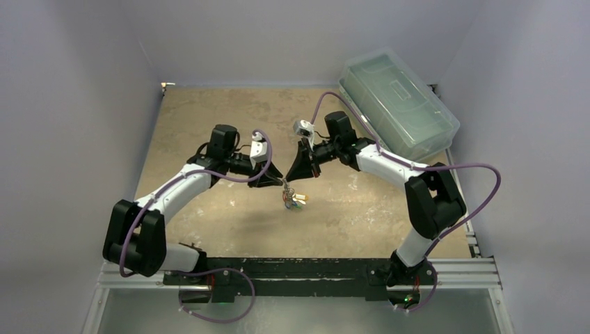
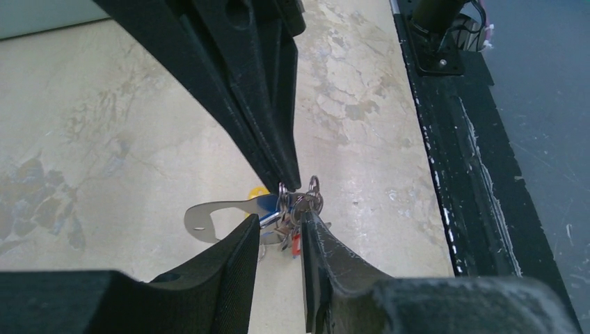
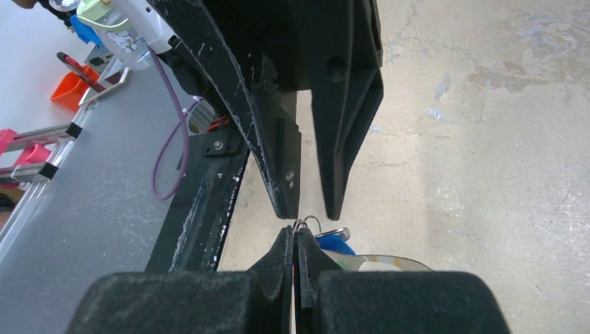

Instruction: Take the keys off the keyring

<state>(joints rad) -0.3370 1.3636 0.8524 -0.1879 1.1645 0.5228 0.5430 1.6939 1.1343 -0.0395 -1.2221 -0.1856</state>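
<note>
The right hand (image 3: 296, 234) is closed, pinching the top of the keys (image 2: 298, 209), which hang above the surface (image 1: 229, 216) at the centre of the top view. The left hand (image 2: 280, 223) is open, its fingers straddling the bunch from the opposite side. In the left wrist view, the long axis of the keyring (image 2: 209, 221) points toward frame left.

One bench (image 1: 209, 111) is carrying two arms (image 1: 174, 191), one hand on each: left hand (image 1: 280, 182), right hand (image 1: 288, 177). One bunch of keys (image 1: 293, 200), too crowded to count, is hanging with one keyring (image 2: 209, 221). One clear lidded box (image 1: 398, 104) is sitting far right.
</note>
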